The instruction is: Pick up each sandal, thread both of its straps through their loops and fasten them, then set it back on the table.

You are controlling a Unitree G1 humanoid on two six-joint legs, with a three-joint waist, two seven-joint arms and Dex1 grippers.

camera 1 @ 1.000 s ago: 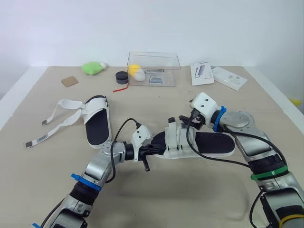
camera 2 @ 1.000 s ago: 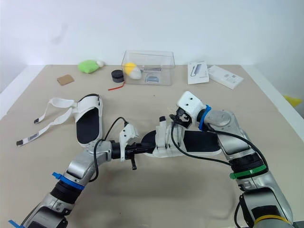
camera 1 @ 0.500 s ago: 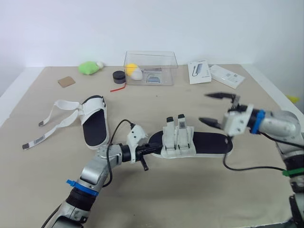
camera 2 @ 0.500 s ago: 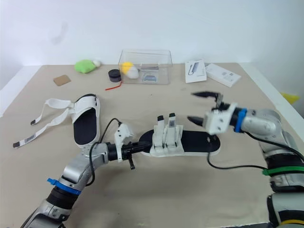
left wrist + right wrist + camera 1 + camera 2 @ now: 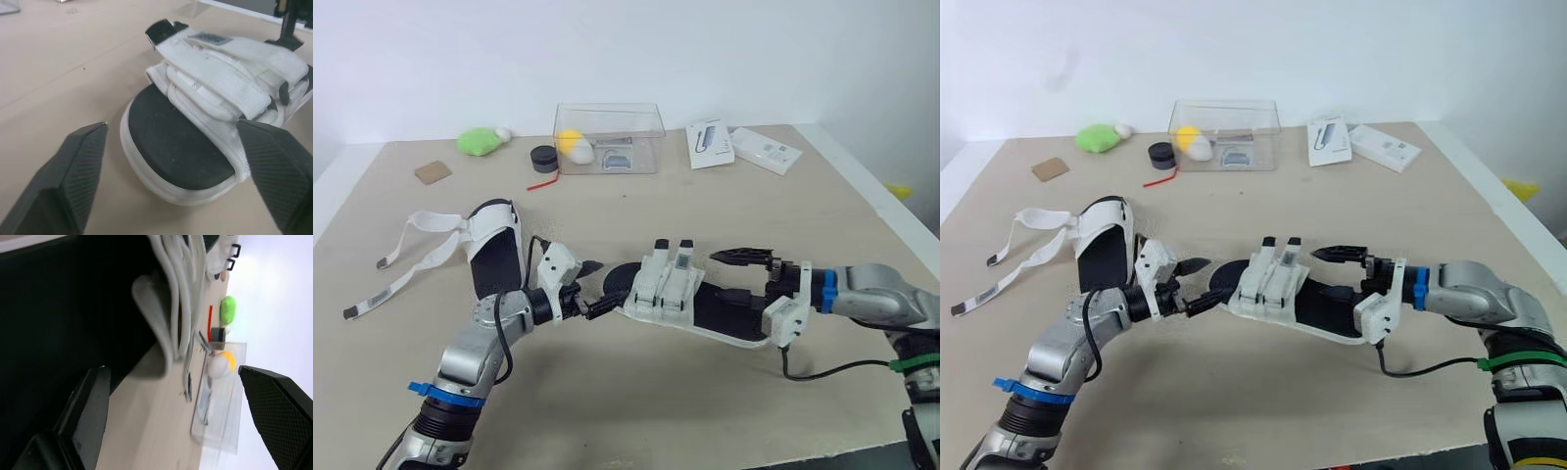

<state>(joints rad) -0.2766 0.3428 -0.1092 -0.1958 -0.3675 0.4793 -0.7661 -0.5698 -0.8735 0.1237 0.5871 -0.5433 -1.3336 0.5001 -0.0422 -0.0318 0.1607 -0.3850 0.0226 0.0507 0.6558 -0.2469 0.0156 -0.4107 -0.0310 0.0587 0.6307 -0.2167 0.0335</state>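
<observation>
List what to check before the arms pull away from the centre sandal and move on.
1. Centre sandal fastened: both straps folded down over the top, ok.
2. Left gripper: open, fingers either side of the toe, ok.
3. Right gripper: open, ok.
4. Right gripper clear of the sandal: one finger is over the heel, not ok.
5. Sandal flat on the table: toe down, heel cannot tell.
6. Second sandal: beside the left arm, loose straps spread out, ok to take next.

Sandal flanked: left gripper spread wide at its left end, right gripper spread with one finger over its right end. Bare table in front; second sandal near, leftward.
</observation>
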